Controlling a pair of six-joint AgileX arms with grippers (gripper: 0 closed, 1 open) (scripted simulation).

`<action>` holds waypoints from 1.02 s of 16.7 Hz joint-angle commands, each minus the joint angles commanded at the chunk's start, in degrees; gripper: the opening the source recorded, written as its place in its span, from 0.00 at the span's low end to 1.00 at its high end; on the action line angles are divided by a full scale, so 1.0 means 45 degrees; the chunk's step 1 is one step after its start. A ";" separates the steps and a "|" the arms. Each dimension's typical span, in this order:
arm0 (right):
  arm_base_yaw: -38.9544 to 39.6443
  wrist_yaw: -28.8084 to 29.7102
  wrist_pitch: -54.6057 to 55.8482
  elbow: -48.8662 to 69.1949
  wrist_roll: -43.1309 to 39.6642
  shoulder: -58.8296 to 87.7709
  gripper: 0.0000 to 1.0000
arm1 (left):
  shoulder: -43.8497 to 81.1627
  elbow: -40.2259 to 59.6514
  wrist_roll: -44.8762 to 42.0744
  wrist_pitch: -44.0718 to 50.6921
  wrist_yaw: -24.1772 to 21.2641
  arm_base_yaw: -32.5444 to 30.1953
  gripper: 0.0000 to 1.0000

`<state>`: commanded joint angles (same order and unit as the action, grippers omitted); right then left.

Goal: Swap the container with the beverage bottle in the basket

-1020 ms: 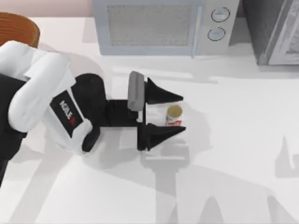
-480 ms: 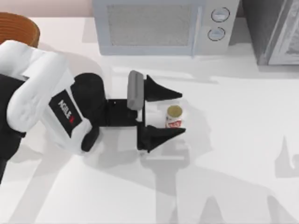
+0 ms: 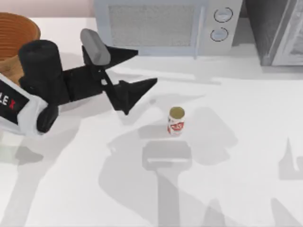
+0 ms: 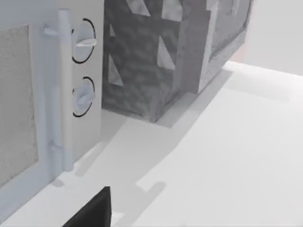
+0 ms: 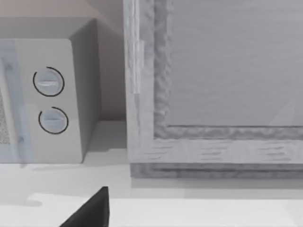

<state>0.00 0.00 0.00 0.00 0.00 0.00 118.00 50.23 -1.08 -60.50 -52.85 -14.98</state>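
The beverage bottle (image 3: 175, 121), a small white cylinder with a red label and a gold top, stands upright by itself at the middle of the table. My left gripper (image 3: 146, 66) hangs open and empty to its back left, apart from it, pointing right. One dark tip of it shows in the left wrist view (image 4: 94, 213). The tan wicker basket (image 3: 19, 29) sits at the back left corner, partly behind my left arm. The container is out of view. A dark part of my right gripper (image 5: 90, 213) shows in the right wrist view.
A grey microwave (image 3: 163, 26) stands along the back edge, with its two dials (image 4: 83, 66) close ahead of the left wrist camera. A rough grey block (image 3: 279, 28) fills the back right corner. Bare white table lies in front of and to the right of the bottle.
My left gripper, which had its fingers on either side of the bottle, has pulled away to the back left towards the basket. The bottle has stayed where it stood.
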 joint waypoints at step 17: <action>0.0000 0.0000 0.0000 0.0000 0.0000 0.0000 1.00 | -2.4037 -1.0005 0.0146 1.2197 1.0605 0.3179 1.00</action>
<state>0.00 0.00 0.00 0.00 0.00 0.00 9.84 5.21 -0.43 -5.61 -5.12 -0.68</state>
